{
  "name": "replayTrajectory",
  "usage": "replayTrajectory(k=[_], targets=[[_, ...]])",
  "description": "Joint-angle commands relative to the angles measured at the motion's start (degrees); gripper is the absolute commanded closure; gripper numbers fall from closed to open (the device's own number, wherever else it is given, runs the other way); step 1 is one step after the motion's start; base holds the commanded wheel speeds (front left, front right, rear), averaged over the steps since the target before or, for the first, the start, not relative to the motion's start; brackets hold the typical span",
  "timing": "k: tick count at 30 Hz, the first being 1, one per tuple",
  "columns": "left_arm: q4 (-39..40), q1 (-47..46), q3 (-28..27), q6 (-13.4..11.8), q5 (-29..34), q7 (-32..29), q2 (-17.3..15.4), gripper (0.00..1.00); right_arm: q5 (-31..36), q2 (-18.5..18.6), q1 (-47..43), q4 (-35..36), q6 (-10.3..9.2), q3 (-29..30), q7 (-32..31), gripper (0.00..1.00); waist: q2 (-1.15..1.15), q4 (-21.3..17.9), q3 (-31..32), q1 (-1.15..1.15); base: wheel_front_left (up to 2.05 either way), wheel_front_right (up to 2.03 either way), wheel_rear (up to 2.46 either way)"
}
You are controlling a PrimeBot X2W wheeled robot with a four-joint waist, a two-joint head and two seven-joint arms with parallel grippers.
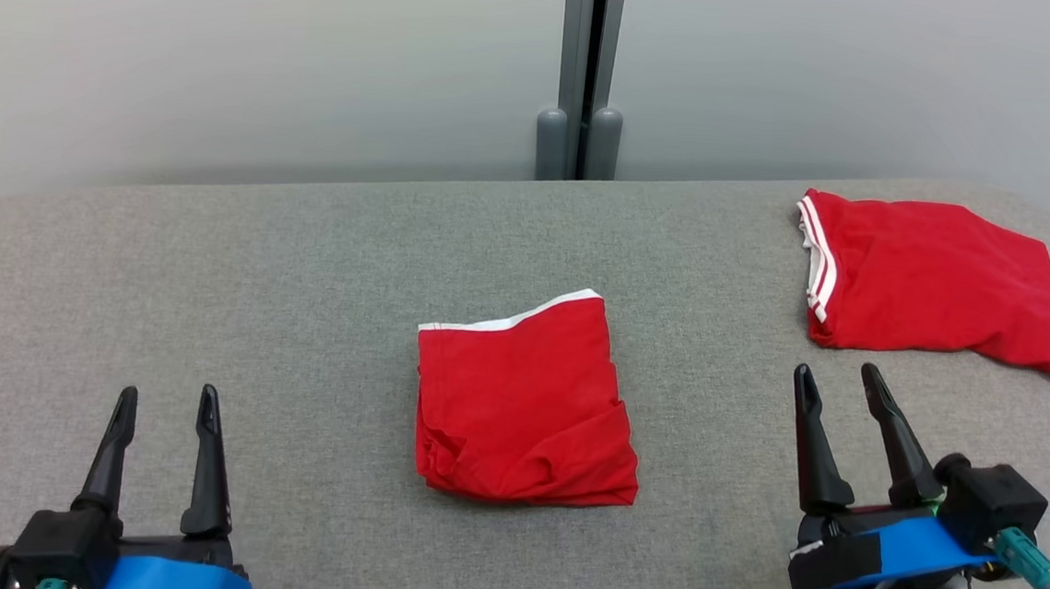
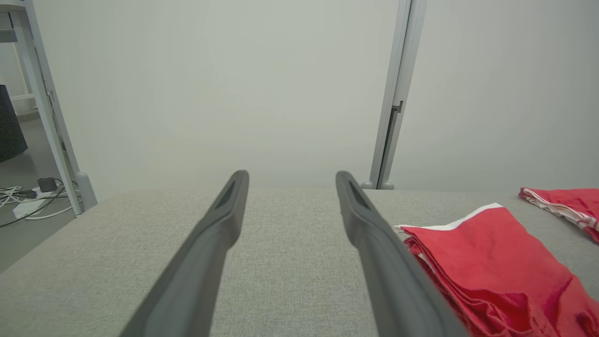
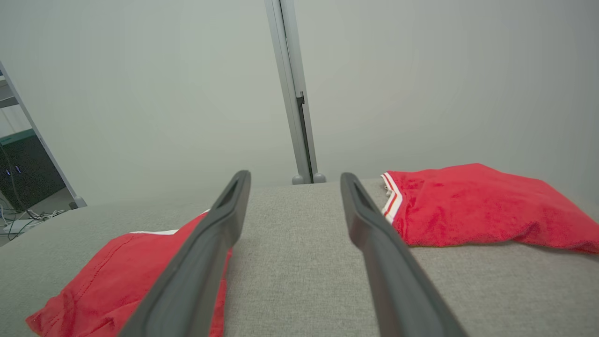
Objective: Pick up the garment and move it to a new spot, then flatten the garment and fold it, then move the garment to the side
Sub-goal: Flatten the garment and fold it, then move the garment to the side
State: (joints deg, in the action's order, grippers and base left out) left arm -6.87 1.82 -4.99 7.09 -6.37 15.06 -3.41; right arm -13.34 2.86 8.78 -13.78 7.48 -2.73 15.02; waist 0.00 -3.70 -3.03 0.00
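- Two grippers are seen at the near side of the table: the left gripper (image 1: 169,392) and the right gripper (image 1: 836,369), both spread apart with nothing held.
- The folded red garment (image 1: 527,401) is laid flat on the grey table (image 1: 213,263) between them, touched by neither.
- A second red garment (image 1: 937,277), white-striped along one edge, is laid near the table's far right corner, beyond the right gripper.

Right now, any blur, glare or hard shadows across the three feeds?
Head view: sharp, even light, only a thin soft shadow under the folded garment. Left wrist view: left pincer soft and stretched near the lens. Right wrist view: right pincer likewise soft; second garment fairly crisp. No glare anywhere.
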Motion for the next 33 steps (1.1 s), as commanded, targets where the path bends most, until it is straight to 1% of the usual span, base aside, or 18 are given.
replayTrajectory(k=[1,4,15,24,28,33], targets=[[-0.08,0.67,-0.12,-0.23,0.36,0.14,-0.07,0.00,0.45,0.08,-1.26,0.48,0.03,0.30,-0.15,0.00,0.00,0.04,0.27,0.00,0.00,0.00,0.00],[0.10,1.72,0.56,-0.65,0.64,0.14,0.04,0.00,1.04,0.08,-2.46,1.23,0.03,0.82,-0.79,0.00,0.00,0.34,0.82,0.00,0.00,0.00,0.00],[0.41,2.87,0.77,-0.84,0.98,0.14,-0.04,0.00,2.36,0.07,-5.51,4.77,0.03,1.43,-3.67,0.00,0.00,1.35,1.71,0.00,0.00,0.00,0.00],[0.48,2.84,0.84,-0.97,1.01,0.14,-0.13,0.00,2.67,0.07,-6.55,5.51,0.03,1.65,-4.61,0.00,0.00,1.66,1.93,0.00,0.00,0.00,0.00],[0.56,2.27,0.83,-0.95,0.88,0.14,-0.28,0.00,2.09,0.07,-5.57,4.72,0.03,0.97,-4.65,0.00,0.00,1.74,1.50,0.00,0.00,0.00,0.00],[0.55,1.07,0.91,-0.87,0.51,0.14,-0.29,0.00,1.91,0.08,-1.71,3.33,0.03,-2.12,-4.05,0.00,0.00,2.01,0.52,0.00,0.00,0.00,0.00]])
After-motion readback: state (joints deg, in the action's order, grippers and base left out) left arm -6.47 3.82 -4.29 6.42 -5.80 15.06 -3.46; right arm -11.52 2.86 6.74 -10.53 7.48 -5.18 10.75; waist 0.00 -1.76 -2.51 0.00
